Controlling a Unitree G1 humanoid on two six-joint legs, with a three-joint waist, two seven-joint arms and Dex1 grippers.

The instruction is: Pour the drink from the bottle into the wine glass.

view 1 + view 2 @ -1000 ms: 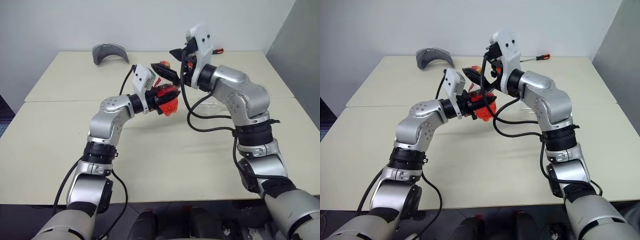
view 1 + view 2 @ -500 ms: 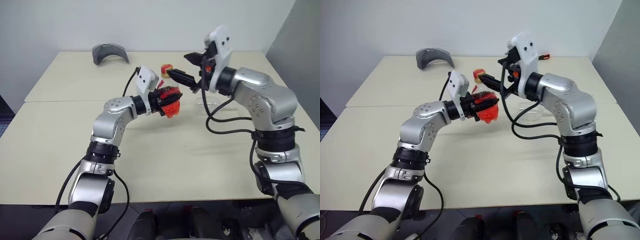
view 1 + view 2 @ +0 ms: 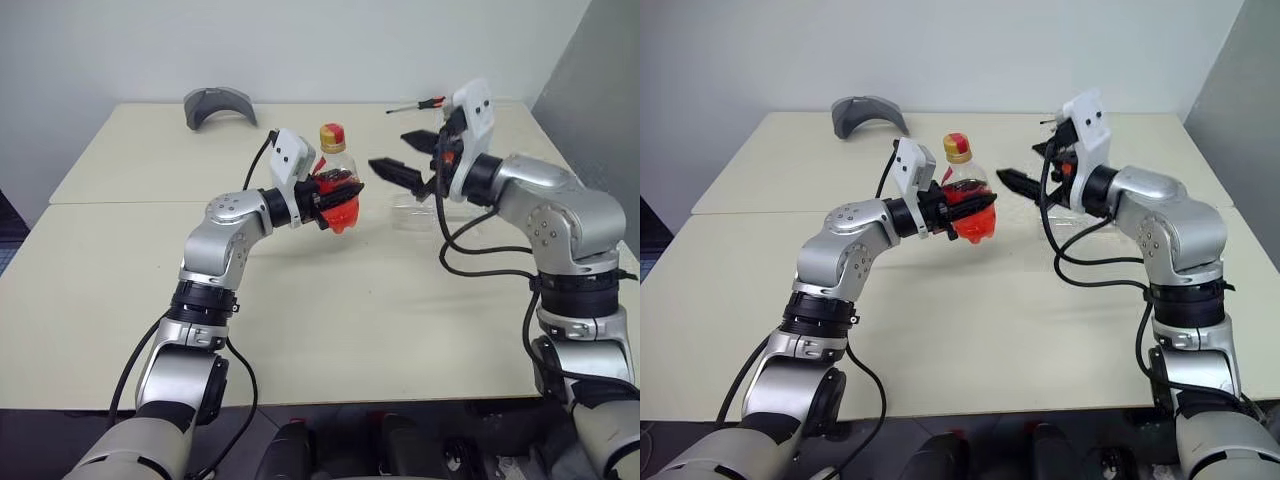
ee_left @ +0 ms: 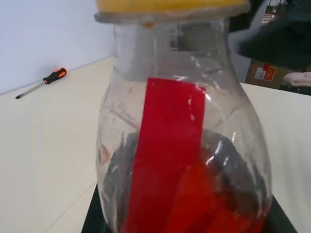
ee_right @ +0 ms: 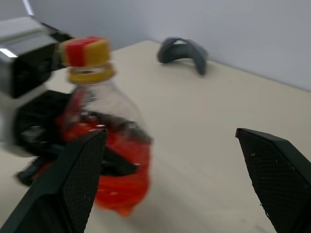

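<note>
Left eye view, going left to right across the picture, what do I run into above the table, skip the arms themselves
Grey curved object → left gripper shut on the bottle → right gripper, open → orange-handled screwdriver at the far edge.

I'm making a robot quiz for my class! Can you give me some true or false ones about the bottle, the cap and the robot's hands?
1. The left end effector holds the bottle above the table. True.
2. The cap is off the bottle. False: the yellow-and-red cap is on.
3. The right end effector is shut on the cap. False: it is open, beside the bottle, not touching.
4. A screwdriver lies at the far side of the table. True.
5. The bottle holds blue liquid. False: the drink is red.
</note>
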